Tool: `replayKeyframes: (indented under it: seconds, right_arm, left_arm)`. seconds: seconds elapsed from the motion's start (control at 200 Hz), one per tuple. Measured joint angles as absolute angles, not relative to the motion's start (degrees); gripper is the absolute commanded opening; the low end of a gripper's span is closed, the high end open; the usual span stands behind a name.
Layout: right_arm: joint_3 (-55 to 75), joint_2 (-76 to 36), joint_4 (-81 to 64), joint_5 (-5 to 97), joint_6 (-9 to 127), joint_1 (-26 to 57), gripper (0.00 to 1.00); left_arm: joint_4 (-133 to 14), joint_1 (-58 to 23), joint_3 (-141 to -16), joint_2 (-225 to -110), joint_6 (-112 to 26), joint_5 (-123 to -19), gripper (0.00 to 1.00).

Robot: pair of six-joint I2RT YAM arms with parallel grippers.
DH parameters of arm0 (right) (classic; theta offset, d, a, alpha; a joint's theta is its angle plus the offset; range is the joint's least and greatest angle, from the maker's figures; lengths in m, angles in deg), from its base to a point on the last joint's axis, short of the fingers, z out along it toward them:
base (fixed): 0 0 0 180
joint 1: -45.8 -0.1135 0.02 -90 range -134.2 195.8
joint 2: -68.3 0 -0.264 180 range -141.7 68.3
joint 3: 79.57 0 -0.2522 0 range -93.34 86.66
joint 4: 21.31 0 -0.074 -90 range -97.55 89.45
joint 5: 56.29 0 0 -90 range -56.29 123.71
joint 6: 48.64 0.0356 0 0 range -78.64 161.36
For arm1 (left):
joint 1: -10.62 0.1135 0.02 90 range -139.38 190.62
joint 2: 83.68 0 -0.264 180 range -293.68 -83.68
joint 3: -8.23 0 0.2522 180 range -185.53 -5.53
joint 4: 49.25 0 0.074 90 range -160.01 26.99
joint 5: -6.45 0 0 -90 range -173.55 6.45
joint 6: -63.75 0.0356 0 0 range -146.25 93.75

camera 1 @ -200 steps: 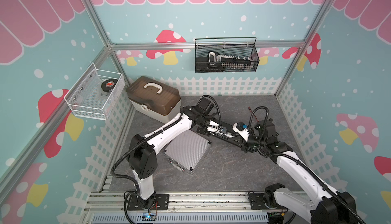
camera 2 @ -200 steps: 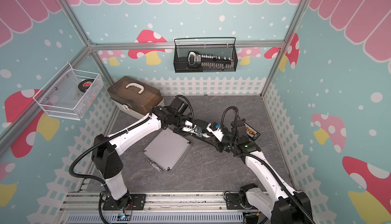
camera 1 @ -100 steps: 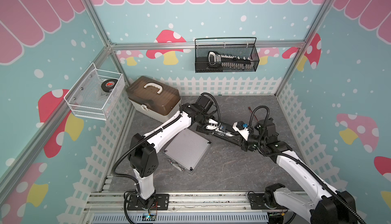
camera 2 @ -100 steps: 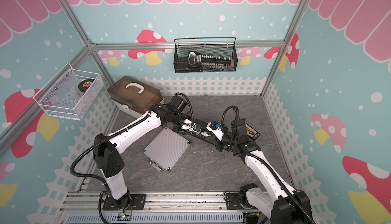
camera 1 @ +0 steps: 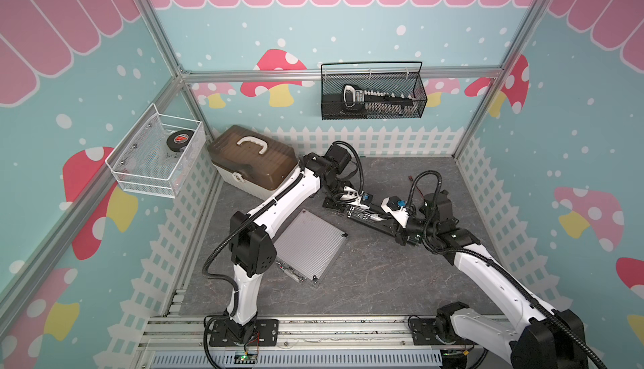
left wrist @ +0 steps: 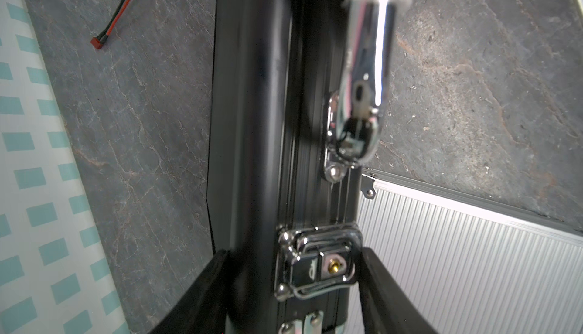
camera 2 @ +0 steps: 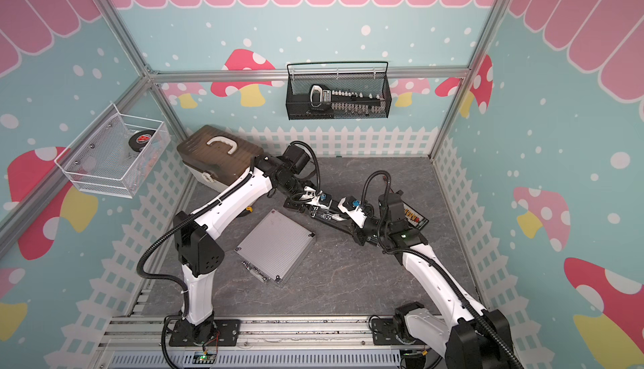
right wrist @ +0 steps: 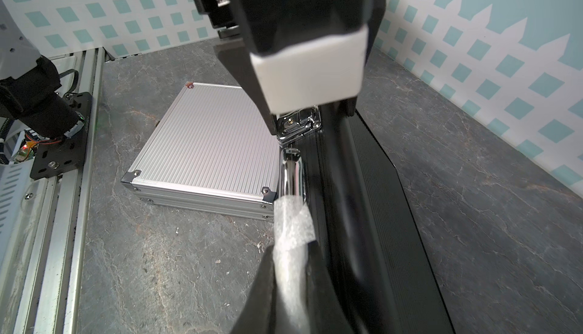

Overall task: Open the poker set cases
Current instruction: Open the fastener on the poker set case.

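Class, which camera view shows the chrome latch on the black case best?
The left wrist view: the black case's latch sits sharp and whole inside the left gripper. In the right wrist view that gripper half hides it; in both top views it is too small.

No text, brand or number can be read anywhere. The black disc (camera 1: pixel 178 139) in the white wire basket (camera 1: pixel 146 180) carries a red mark. The tool (camera 1: pixel 353 96) in the black mesh basket (camera 1: pixel 373 115) bears a pale patch, perhaps a label, and both are too small to read.
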State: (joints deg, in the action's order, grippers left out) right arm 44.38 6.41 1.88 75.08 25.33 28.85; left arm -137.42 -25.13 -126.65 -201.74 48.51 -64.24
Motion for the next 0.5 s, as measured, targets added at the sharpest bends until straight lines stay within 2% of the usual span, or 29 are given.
replayKeyframes:
  seconds: [0.095,0.215,0.29,0.355,0.495]
  right_arm:
    - [44.34,6.08,2.14,75.36,25.68,28.77,0.00]
    - [44.21,4.29,4.22,75.54,27.19,28.22,0.00]
    - [43.35,2.50,5.51,75.84,28.63,27.91,0.00]
    - [41.91,1.23,6.47,76.19,29.81,27.91,0.00]
    - [38.55,-0.54,7.45,77.11,32.37,28.68,0.00]
  left_arm:
    - [-138.14,-25.13,-126.81,-201.91,47.90,-64.28,0.38]
    - [-132.39,-25.45,-119.62,-198.35,45.80,-64.37,0.51]
    - [-125.68,-26.11,-112.49,-194.57,44.34,-64.34,0.64]
    - [-119.65,-26.59,-106.44,-190.92,43.46,-64.19,0.71]
    - [-108.20,-26.74,-96.97,-183.73,42.30,-63.78,0.73]
